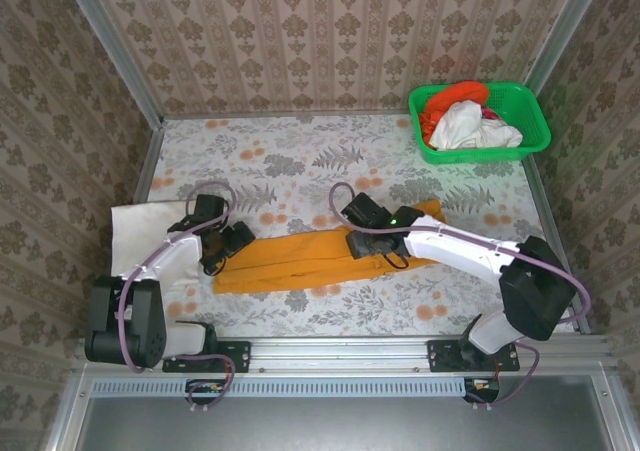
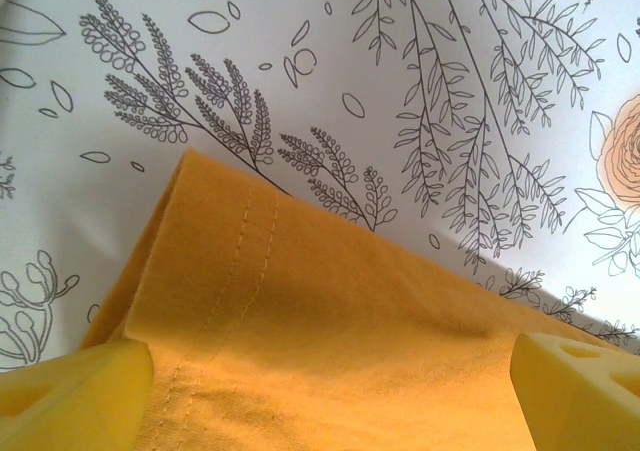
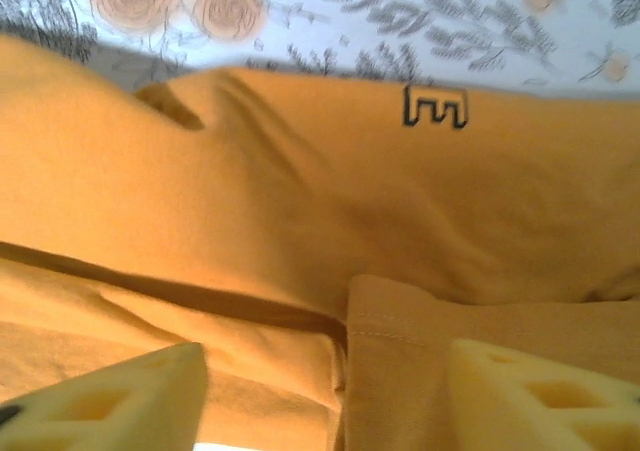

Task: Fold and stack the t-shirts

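Amber-orange t-shirt (image 1: 300, 263) lies as a long folded band across the middle of the floral table (image 1: 300, 151), spanning from one arm to the other.

Left gripper (image 1: 222, 254) stands over the band's left end with its jaws wide. In the left wrist view the stitched hem runs up between the left fingers (image 2: 70, 401), and cloth fills the gap.

Right gripper (image 1: 366, 243) stands over the right part of the band, its jaws also apart. The right fingers (image 3: 550, 391) straddle a folded hem edge, and a small black logo (image 3: 435, 106) lies beyond.

A folded white t-shirt (image 1: 140, 233) lies at the table's left edge. A green basket (image 1: 535, 136) at the far right corner holds red-orange and white cloth.
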`<state>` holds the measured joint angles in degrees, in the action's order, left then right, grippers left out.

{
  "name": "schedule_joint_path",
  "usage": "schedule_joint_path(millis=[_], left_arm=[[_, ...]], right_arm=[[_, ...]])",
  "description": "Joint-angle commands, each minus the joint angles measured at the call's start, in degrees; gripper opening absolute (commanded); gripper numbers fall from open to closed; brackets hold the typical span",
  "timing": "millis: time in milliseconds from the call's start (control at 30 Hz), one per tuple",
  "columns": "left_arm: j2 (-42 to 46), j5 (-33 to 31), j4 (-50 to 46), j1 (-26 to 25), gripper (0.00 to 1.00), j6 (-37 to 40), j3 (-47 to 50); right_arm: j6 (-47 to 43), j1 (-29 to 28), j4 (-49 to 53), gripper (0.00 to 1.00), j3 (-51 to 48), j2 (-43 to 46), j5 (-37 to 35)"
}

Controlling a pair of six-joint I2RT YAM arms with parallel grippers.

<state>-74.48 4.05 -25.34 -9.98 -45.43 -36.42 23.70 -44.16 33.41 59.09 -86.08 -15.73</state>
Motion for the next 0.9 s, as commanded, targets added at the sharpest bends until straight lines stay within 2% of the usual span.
schedule_joint_path(millis=[0,133,400,533,567,667,733,867], left_arm=[[0.8,0.0,-0.7,0.4,0.93,1.2,-0.4],[1.1,-0.1,-1.3,0.3,0.93,1.7,-0.7],[2.1,-0.6,-1.3,0.6,0.93,1.5,0.2],[1.8,-0.5,-0.7,0.7,0.93,1.7,0.5],[1.5,-0.5,-0.5,0.8,0.93,1.8,0.4],[0.6,0.1,-0.5,0.9,0.93,2.0,-0.2],[0.6,0.2,-0.4,0.9,0.93,2.1,-0.4],[0.7,0.0,-0.3,1.0,0.93,2.1,-0.2]], right_arm=[[1.6,3.5,-0.1,0.69,1.5,2.3,-5.7],[-0.4,7.3,3.9,0.65,6.0,-2.7,-4.1],[-5.4,7.2,9.4,0.51,8.1,-9.7,6.7],[-5.8,7.2,13.1,0.45,8.7,-12.9,9.3],[-5.5,7.2,13.6,0.4,8.8,-13.6,9.0],[-4.9,7.1,13.6,0.15,9.7,-13.4,7.4],[-5.1,7.2,12.7,0.02,10.2,-11.7,6.8],[-5.9,7.1,9.9,0.0,10.8,-7.3,2.8]])
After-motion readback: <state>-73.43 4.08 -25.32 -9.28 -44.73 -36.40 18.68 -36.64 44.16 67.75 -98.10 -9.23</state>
